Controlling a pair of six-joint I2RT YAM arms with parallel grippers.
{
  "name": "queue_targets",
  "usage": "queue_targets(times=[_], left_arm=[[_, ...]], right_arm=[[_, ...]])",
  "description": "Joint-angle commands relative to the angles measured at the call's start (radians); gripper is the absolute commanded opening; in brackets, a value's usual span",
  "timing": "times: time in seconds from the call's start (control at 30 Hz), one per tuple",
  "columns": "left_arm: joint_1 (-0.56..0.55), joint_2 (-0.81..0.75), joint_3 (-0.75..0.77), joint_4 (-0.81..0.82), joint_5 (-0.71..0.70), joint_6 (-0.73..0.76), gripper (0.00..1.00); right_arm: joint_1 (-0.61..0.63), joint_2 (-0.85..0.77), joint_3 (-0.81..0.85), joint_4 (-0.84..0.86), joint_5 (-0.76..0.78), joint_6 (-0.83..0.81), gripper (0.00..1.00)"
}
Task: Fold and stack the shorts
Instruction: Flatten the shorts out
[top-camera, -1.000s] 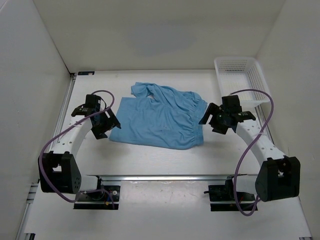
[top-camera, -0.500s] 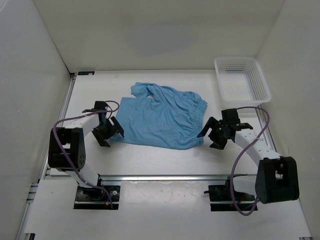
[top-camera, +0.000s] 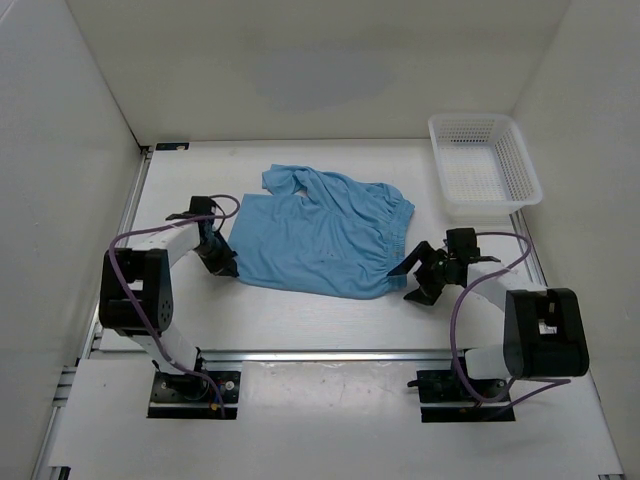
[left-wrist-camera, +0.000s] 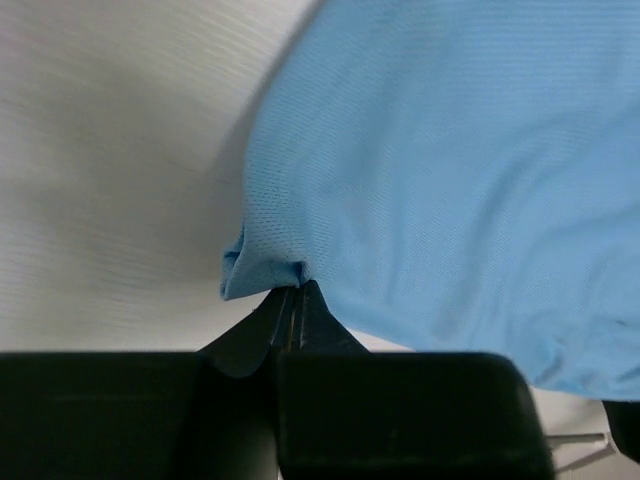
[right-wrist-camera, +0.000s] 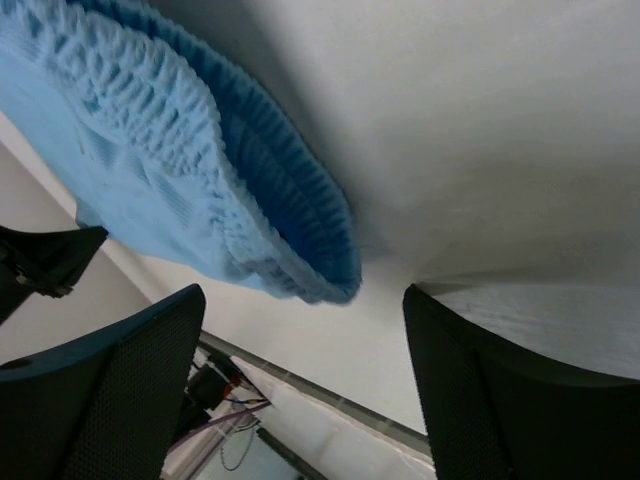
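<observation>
The light blue shorts (top-camera: 320, 235) lie spread flat on the white table, with the gathered waistband to the right and one leg bunched at the back. My left gripper (top-camera: 222, 262) is low at their near-left corner. In the left wrist view the jaws stand together, and my left gripper (left-wrist-camera: 293, 295) pinches a small fold of the shorts (left-wrist-camera: 450, 180). My right gripper (top-camera: 410, 280) sits low by the waistband's near-right corner. It is open in the right wrist view (right-wrist-camera: 300, 330), with the waistband (right-wrist-camera: 250, 200) just ahead and nothing between the fingers.
A white mesh basket (top-camera: 527, 165) stands at the back right of the table. White walls close in the left, back and right sides. A metal rail (top-camera: 330, 353) runs along the near edge in front of the arm bases.
My left gripper slid in to the shorts' near-left corner and shut on the fabric. My right arm came down and nearer, to the waistband's near corner, still open.
</observation>
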Motion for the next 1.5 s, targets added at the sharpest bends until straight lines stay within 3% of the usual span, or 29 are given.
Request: queue_targets(times=[0.0,0.03,0.07,0.17,0.3,0.37,0.43,0.47,0.5,0.53,0.6,0.87,1.03,1.27,1.47], left_arm=[[-0.013,-0.126,0.051,0.015,0.065,-0.011,0.11],[-0.023,-0.142,0.051,0.003,0.065,-0.020,0.11],[-0.024,-0.154,0.062,0.003,0.065,-0.020,0.11],[-0.024,-0.200,0.085,-0.034,0.065,-0.020,0.11],[-0.033,-0.246,0.114,-0.057,0.065,-0.030,0.11],[-0.056,-0.277,0.125,-0.066,0.065,-0.039,0.11],[-0.068,-0.306,0.125,-0.075,0.053,-0.050,0.11],[-0.082,-0.306,0.125,-0.075,0.053,-0.050,0.11],[-0.082,-0.320,0.125,-0.075,0.044,-0.050,0.11],[-0.094,-0.320,0.125,-0.075,0.044,-0.050,0.11],[-0.105,-0.320,0.136,-0.084,0.033,-0.050,0.11],[-0.125,-0.340,0.097,-0.084,-0.007,-0.040,0.11],[-0.125,-0.349,0.088,-0.084,-0.007,-0.030,0.11],[-0.125,-0.328,0.117,-0.094,-0.007,-0.010,0.11],[-0.125,-0.307,0.146,-0.103,0.002,0.001,0.11]], right_arm=[[-0.002,0.062,-0.024,0.102,-0.028,0.067,0.80],[-0.002,0.090,-0.013,0.113,-0.028,0.067,0.73],[-0.002,0.101,0.011,0.113,-0.014,0.067,0.52],[-0.002,0.110,0.080,0.047,0.044,0.052,0.14],[-0.002,0.032,0.163,-0.065,0.127,-0.005,0.01],[-0.002,0.003,0.173,-0.114,0.155,-0.027,0.01],[-0.002,-0.036,0.182,-0.139,0.165,-0.050,0.12],[-0.002,-0.045,0.173,-0.139,0.176,-0.063,0.26],[-0.002,-0.057,0.157,-0.149,0.176,-0.064,0.68],[-0.002,-0.057,0.157,-0.171,0.176,-0.079,0.85],[-0.002,-0.071,0.134,-0.192,0.201,-0.093,1.00],[-0.012,-0.333,0.125,-0.338,0.293,-0.117,1.00],[-0.012,-0.427,0.058,-0.334,0.222,-0.082,1.00],[-0.012,-0.275,-0.041,-0.096,0.083,0.011,1.00],[-0.012,-0.108,-0.041,0.068,0.096,0.077,0.87]])
